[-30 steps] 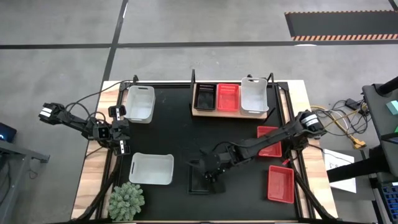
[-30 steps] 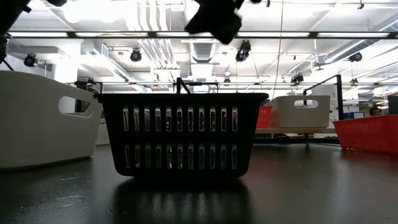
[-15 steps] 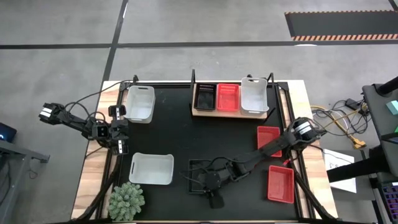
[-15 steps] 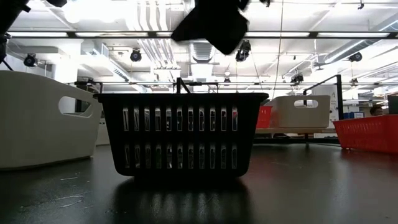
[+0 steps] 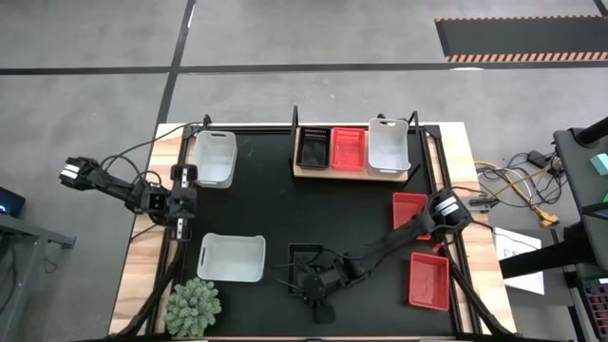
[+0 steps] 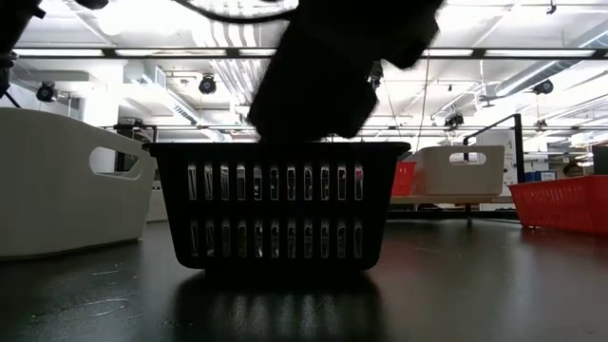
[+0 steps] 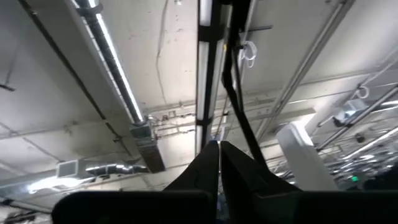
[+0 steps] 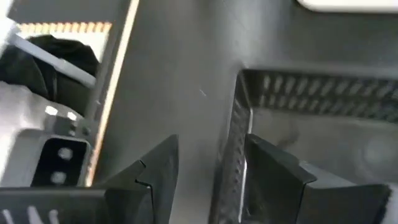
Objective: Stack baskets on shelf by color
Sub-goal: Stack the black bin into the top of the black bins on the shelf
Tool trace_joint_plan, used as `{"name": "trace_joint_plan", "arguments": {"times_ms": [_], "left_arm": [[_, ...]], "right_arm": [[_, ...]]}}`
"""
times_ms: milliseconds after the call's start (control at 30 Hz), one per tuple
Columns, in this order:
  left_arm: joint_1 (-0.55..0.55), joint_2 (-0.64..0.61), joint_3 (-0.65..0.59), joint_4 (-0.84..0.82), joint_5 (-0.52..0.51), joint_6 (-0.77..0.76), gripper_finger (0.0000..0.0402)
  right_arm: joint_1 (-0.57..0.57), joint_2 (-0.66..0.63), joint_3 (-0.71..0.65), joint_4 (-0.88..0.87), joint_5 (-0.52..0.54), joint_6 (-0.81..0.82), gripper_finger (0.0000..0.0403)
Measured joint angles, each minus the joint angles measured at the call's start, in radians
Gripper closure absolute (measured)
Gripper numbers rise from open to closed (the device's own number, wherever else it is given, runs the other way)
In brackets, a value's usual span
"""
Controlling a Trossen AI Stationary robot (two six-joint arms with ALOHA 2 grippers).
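A black slotted basket (image 5: 306, 256) (image 6: 275, 214) stands on the black mat near the table's near edge. My right gripper (image 5: 316, 293) (image 8: 211, 142) is open above the basket's near wall (image 8: 231, 149), one finger outside it and one over the inside. I see no touch. On the wooden shelf (image 5: 351, 172) at the far side sit a black basket (image 5: 312, 147), a red basket (image 5: 348, 147) and a white basket (image 5: 389, 145). My left gripper (image 5: 180, 224) (image 7: 218, 152) waits shut at the table's left edge.
Two white baskets (image 5: 214, 157) (image 5: 231, 257) stand on the left half of the mat. Two red baskets (image 5: 410, 214) (image 5: 428, 280) stand on the right, under and beside my right arm. A spiky green plant (image 5: 193, 306) sits at the near left corner.
My right gripper has moved toward the table's near edge and down, from over the middle of the black basket to its near wall. The basket has stayed in place.
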Motion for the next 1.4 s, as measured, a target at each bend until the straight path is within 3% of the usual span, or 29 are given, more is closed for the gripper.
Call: {"name": "trace_joint_plan", "arguments": {"times_ms": [400,533,733,1033,1400], "left_arm": [[0.000,0.006,-0.002,0.000,0.052,-0.027,0.0402],[0.000,0.006,-0.002,0.000,0.052,-0.027,0.0402],[0.000,0.005,-0.002,0.000,0.052,-0.027,0.0402],[0.000,0.005,-0.002,0.000,0.052,-0.026,0.0402],[0.000,0.004,-0.002,0.001,0.052,-0.026,0.0402]], "right_arm": [[0.002,0.017,-0.001,-0.040,0.040,0.019,0.0237],[0.002,0.017,-0.001,-0.043,0.041,0.005,0.0279],[0.003,0.017,0.000,-0.042,0.061,-0.035,0.0377],[0.002,-0.048,0.023,-0.076,0.068,-0.128,0.0390],[-0.001,-0.268,0.067,-0.364,0.359,-0.234,0.0390]]}}
